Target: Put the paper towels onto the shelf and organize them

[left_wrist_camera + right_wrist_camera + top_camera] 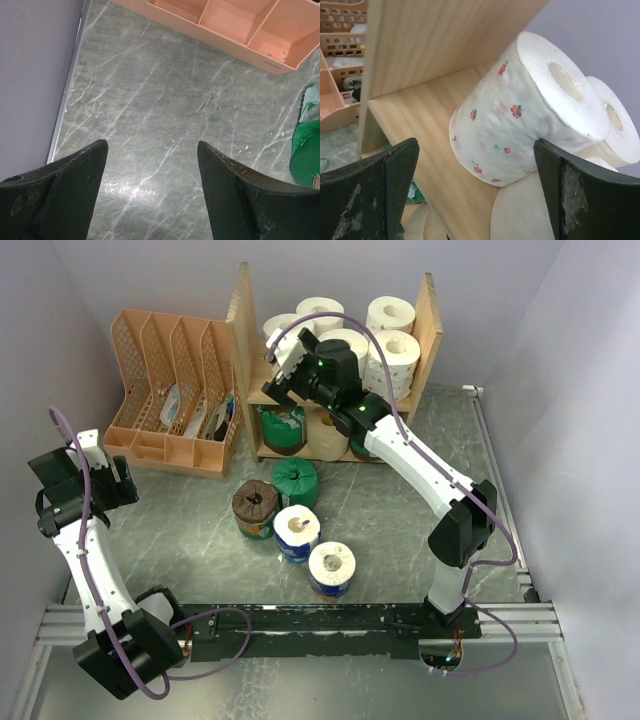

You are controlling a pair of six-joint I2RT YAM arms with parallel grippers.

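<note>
Here the shelf (241, 350) stands at the top centre of the overhead view, pale smooth wood with two tall slanted side panels and two tiers. Its upper tier holds a cluster of white paper towels (391, 313), short soft cylinders whose centre holes face the camera. On the lower tier sit a green-wrapped roll (283, 430) and a tan roll (328, 442). The right gripper (476, 145) reaches to the upper tier at its left end, its black scuffed fingers (390, 175) spread wide on either side of a floral roll (520, 110). They are not closed on the roll, and a gap shows at the left finger. That roll is dimpled white paper printed with small red flowers. It stands upright on the wooden shelf, its long axis and hole pointing to the upper right of the wrist frame, with another white roll (615, 125) just behind it. Below the shelf, on the grey-green marbled table (180, 530), four more rolls stand on end with holes up: a green roll (296, 480), a brown roll (255, 505) and two blue-wrapped rolls (297, 532) towards the frame's centre. At upper left a peach plastic slotted organizer (170, 390) holds a few items too small to make out. The left gripper (152, 145) hangs over bare table at the left, fingers apart and holding nothing
</note>
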